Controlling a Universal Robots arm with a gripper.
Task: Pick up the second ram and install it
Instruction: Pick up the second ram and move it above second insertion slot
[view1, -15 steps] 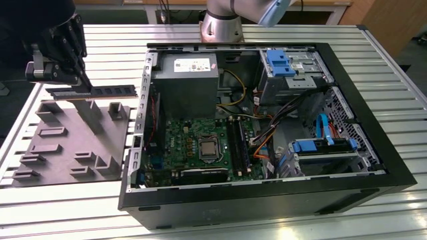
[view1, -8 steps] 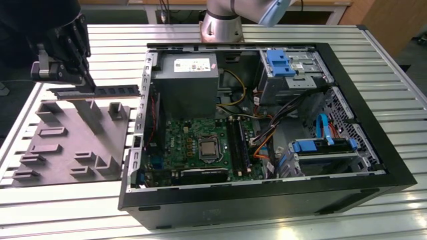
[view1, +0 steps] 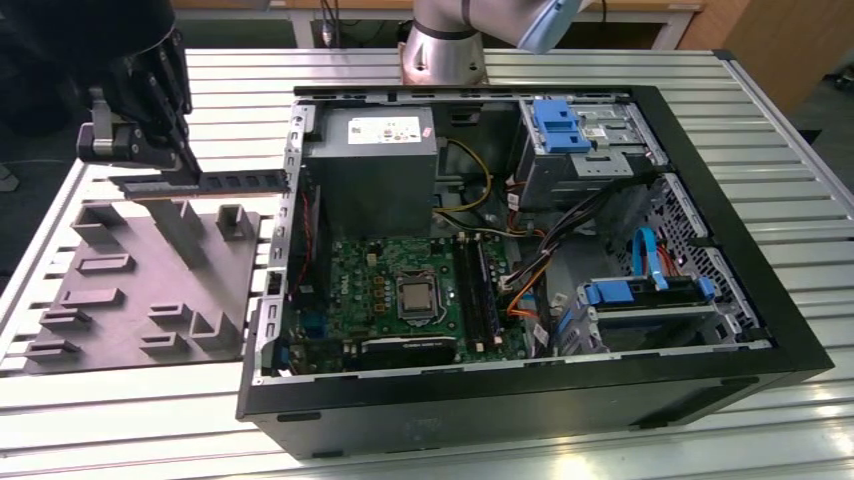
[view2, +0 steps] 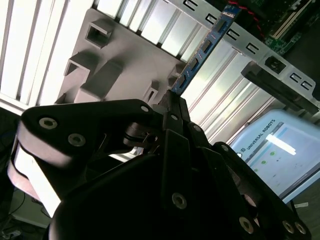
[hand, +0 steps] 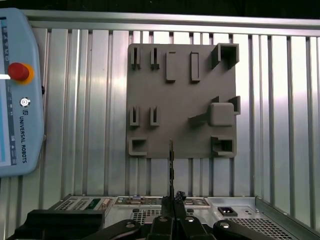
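Closest to the lens in both wrist views is the black gripper (view2: 174, 97) (hand: 171, 199), its fingers pressed together near the middle of the memory stick (view2: 205, 45) (hand: 171, 160). In the second wrist view the stick shows its flat side, blue-tinted and lined with chips. In the first wrist view it is seen edge-on as a thin dark line over one edge of the grey tray (hand: 180, 100).

The exterior view gives the wider layout. The gripper (view1: 144, 172) holds the memory stick (view1: 227, 181) level in the air, above the far end of the tray (view1: 120, 300). One end of the stick points toward the side wall of the open computer case (view1: 534, 400). Inside the case lie the green circuit board (view1: 387, 270), with its long dark memory slots (view1: 474, 290) at the exterior view's right of the board, and the grey power supply (view1: 367, 170).

The first wrist view shows a light blue control tablet (hand: 17, 95) with a red button (hand: 17, 71) lying on the slatted metal table (hand: 280, 100). The second wrist view catches the tablet (view2: 275, 150) from another angle.

By count there are two memory sticks, one tray with several raised blocks, one case, one tablet and two blue plastic brackets (view1: 558, 125) (view1: 627, 292) in the case.
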